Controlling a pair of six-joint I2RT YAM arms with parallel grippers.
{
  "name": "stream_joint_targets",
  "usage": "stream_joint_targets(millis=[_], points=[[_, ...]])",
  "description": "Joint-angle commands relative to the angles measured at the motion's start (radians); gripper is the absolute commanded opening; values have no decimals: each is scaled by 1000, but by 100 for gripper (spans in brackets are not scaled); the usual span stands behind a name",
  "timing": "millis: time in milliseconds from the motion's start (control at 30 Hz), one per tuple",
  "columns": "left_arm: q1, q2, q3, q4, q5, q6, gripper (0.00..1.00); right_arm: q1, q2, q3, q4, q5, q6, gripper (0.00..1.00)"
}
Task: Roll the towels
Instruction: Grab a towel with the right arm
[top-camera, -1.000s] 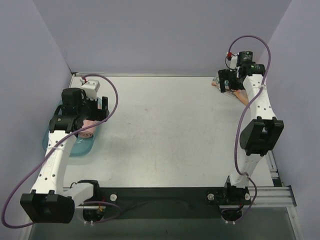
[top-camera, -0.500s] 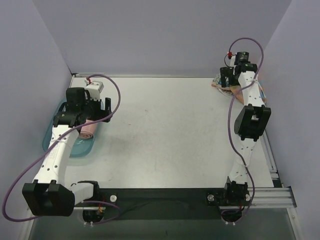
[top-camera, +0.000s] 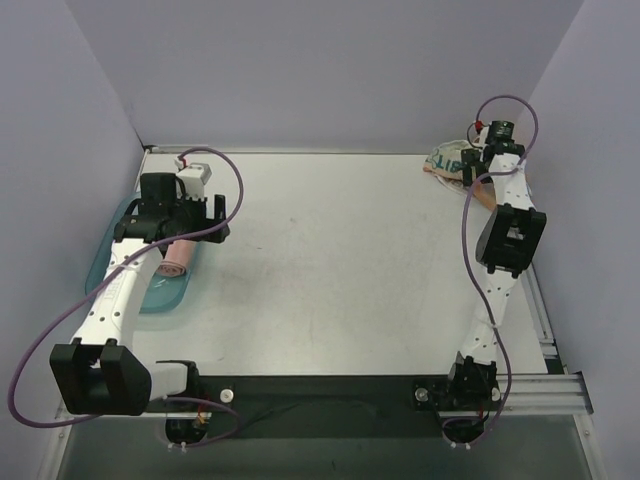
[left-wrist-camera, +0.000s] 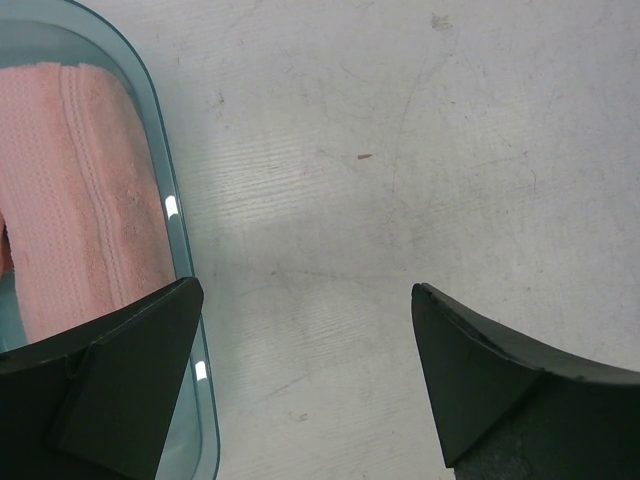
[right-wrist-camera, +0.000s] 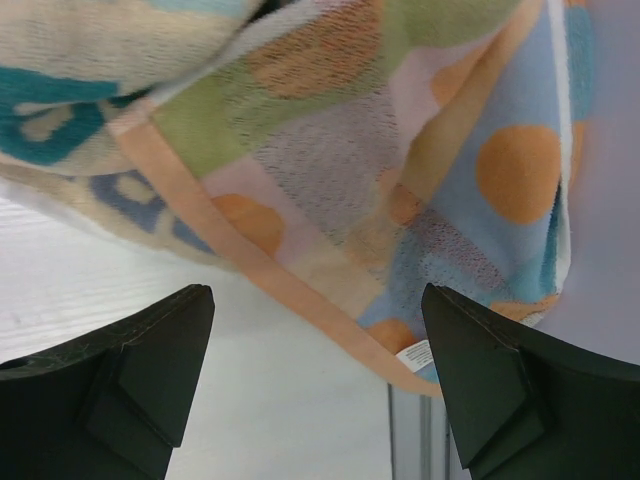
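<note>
Right tool (right-wrist-camera: 315, 300) stands released, with the dotted striped towel (right-wrist-camera: 400, 150) just ahead of it.

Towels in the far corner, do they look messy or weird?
Yes. The dotted towel and the lettered towel lie crumpled in a heap at the far right corner of the table, not rolled. The pink towel lies neatly in the teal tray.

Soft, even overhead light keeps the surface (top-camera: 330, 260) bright and its shadows faint. Two white glare spots mark the tray rim (left-wrist-camera: 172, 207) toward eight o'clock. The striped towel (right-wrist-camera: 330, 150) shows sharp weave.
</note>
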Motion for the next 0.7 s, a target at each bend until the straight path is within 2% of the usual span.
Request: stream_joint_targets(millis=[0, 133, 367, 467, 500, 567, 600, 667], points=[[0, 6, 39, 44, 30, -22, 97, -28, 18, 4, 18, -66, -12, 88], [-2, 6, 40, 43, 18, -19, 97, -26, 37, 7, 18, -118, -8, 87], [-2, 16, 40, 43, 11, -21, 97, -31, 90, 35, 24, -109, -6, 79], [0, 10, 36, 40, 7, -21, 97, -34, 101, 39, 30, -103, 0, 69], [-2, 10, 33, 40, 5, -21, 97, -35, 97, 38, 33, -108, 3, 60], [0, 9, 30, 40, 8, -21, 97, -43, 92, 36, 37, -123, 17, 50], [0, 9, 30, 40, 8, -22, 97, -43, 83, 35, 38, -121, 17, 41], [0, 12, 30, 40, 10, -24, 97, -43, 69, 26, 39, -112, 14, 31]])
